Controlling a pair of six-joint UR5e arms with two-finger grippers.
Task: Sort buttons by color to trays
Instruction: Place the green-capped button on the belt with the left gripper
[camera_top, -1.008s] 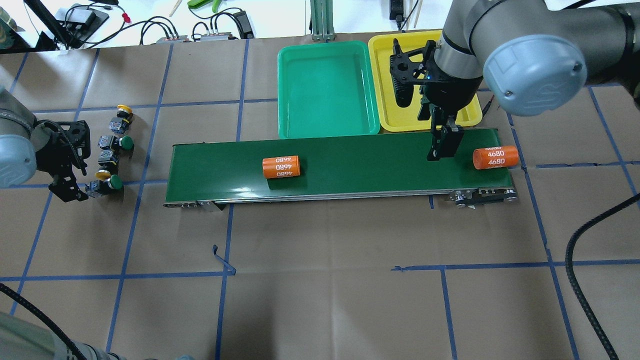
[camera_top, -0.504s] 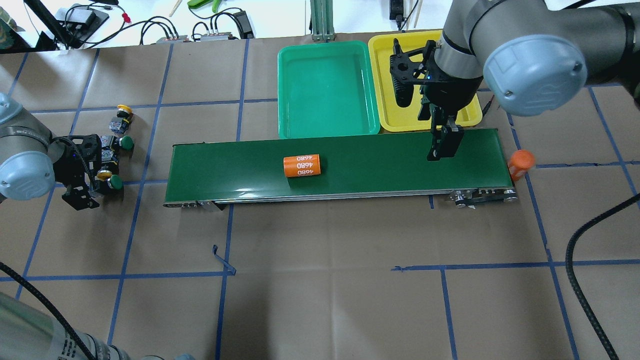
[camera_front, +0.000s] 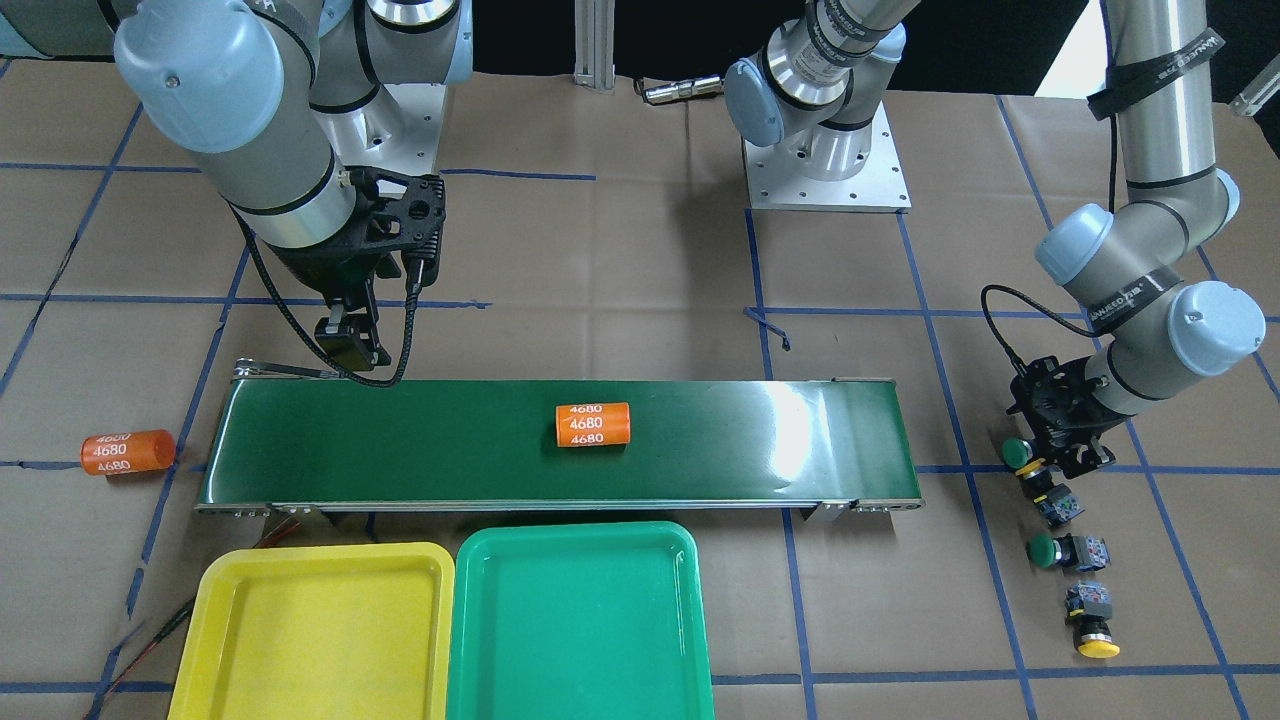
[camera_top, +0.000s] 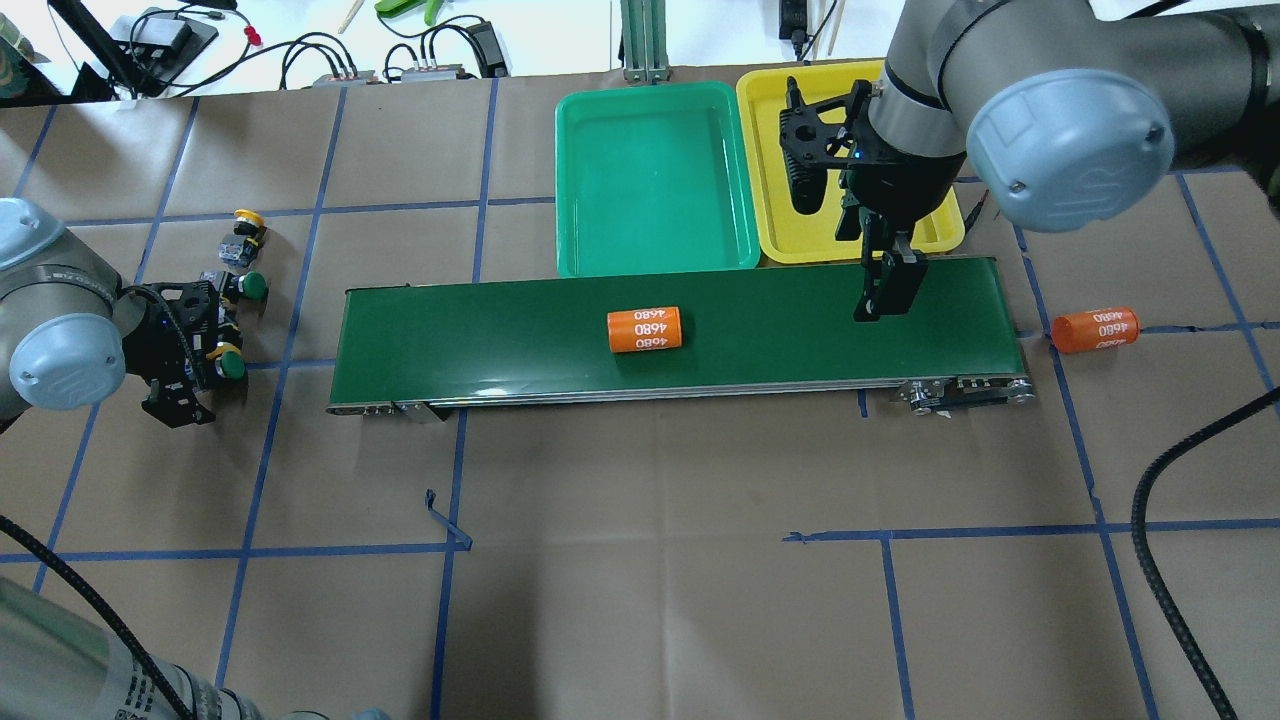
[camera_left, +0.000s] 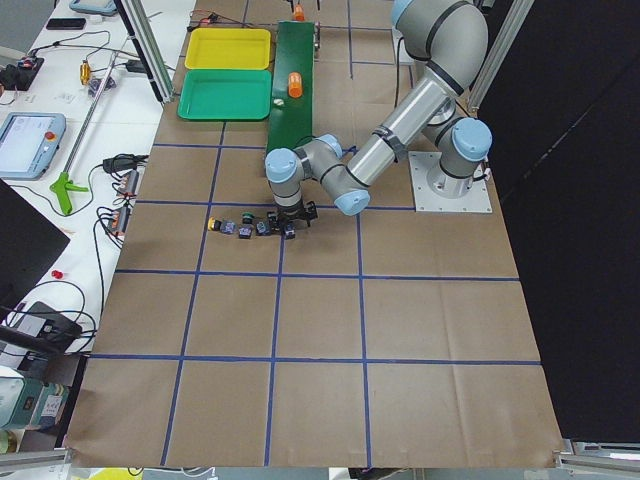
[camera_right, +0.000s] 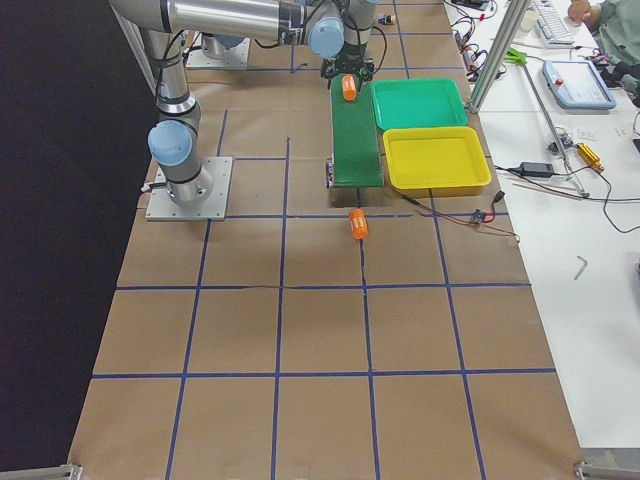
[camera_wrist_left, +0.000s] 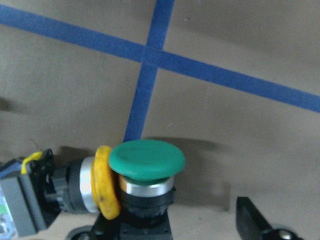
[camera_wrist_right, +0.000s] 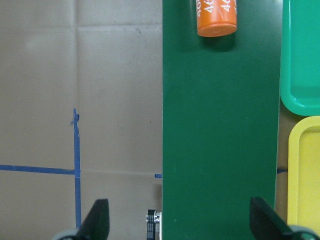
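Observation:
Four buttons lie at the table's left end: a yellow one (camera_top: 247, 218), a green one (camera_top: 255, 286), a yellow one (camera_top: 213, 350) and a green one (camera_top: 232, 366). My left gripper (camera_top: 198, 375) is low over the nearest pair. In the left wrist view the green cap (camera_wrist_left: 146, 160) stands between my open fingers, one fingertip (camera_wrist_left: 252, 217) at its right, with the yellow cap (camera_wrist_left: 106, 187) touching its left side. My right gripper (camera_top: 884, 292) hangs open and empty over the belt's right part, its fingertips (camera_wrist_right: 265, 220) wide apart. The green tray (camera_top: 650, 180) and yellow tray (camera_top: 770, 225) hold nothing.
A long dark-green conveyor belt (camera_top: 480, 330) carries one orange "4680" cylinder (camera_top: 645, 329). A second orange cylinder (camera_top: 1093, 329) lies on the table past the belt's right end. Cables and tools lie beyond the table's far edge.
My left gripper moved down, over the near green and yellow buttons. The belt cylinder travelled right. The other cylinder dropped off the belt's right end onto the table. The right arm stayed still.

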